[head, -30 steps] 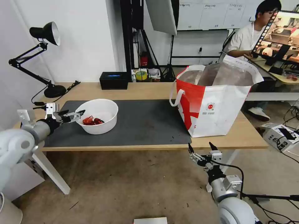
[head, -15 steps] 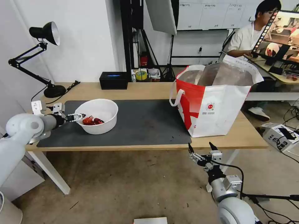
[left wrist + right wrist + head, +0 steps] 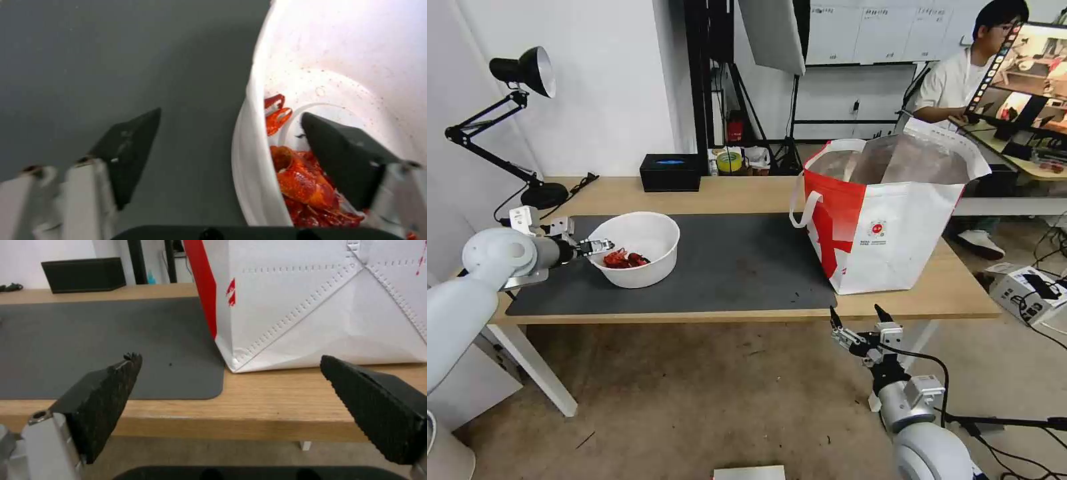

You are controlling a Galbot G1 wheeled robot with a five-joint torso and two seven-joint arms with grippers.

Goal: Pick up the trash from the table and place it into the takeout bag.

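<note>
Two arms in our sights, and the action is all on our left: the left gripper sits right at the near-left rim of the white bowl, jaws apart and straddling that rim, one finger outside over the dark grey mat and the other inside the bowl above the red scraps. From the left wrist we get it up close, the bowl wall running between the two black pads and the red scraps heaped against the inner wall, just beside the inside finger. The bowl stands upright, mouth to the ceiling, on the left part of the mat on the table. Behind it along the back edge we spot a black tissue box, and a black desk lamp stands at the far left corner, well apart from the bowl. Over on the right end stands the takeout bag, upright, mouth open upward, foil lining showing, with bare mat between it and the bowl. Our right gripper hovers just in front of the table's front edge near the bag, jaws wide apart and holding nothing; its wrist camera looks at the bag wall and the mat's corner.
</note>
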